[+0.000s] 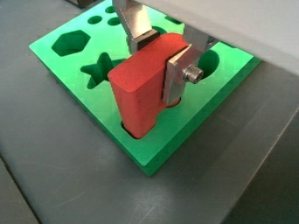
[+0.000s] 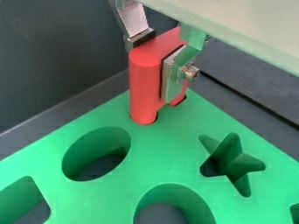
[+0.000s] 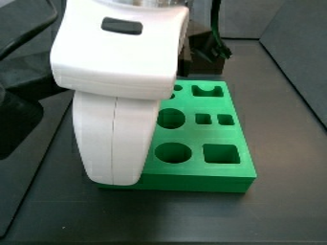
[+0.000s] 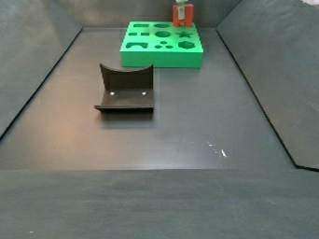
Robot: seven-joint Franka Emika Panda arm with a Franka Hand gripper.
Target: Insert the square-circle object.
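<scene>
Fingers (image 1: 163, 57) clamp the red piece (image 1: 138, 92) - partly in its hole, board (image 1: 176, 144) at the desk's (image 4: 162, 159) 12 o'clock - press straight down, keeping it upright.

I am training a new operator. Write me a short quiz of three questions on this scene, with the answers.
1. True or false: the gripper, over the green board, has its fingers shut on a red piece.
2. Choose one. Where is the lower end of the red piece?
A. in a hole near a corner of the green board
B. in the star-shaped hole
C. flat on the floor
3. Fill the gap: in a side view, the fixture stands on the floor, ___ from the green board (touching / apart).

Key: 1 true; 2 A; 3 apart.
</scene>
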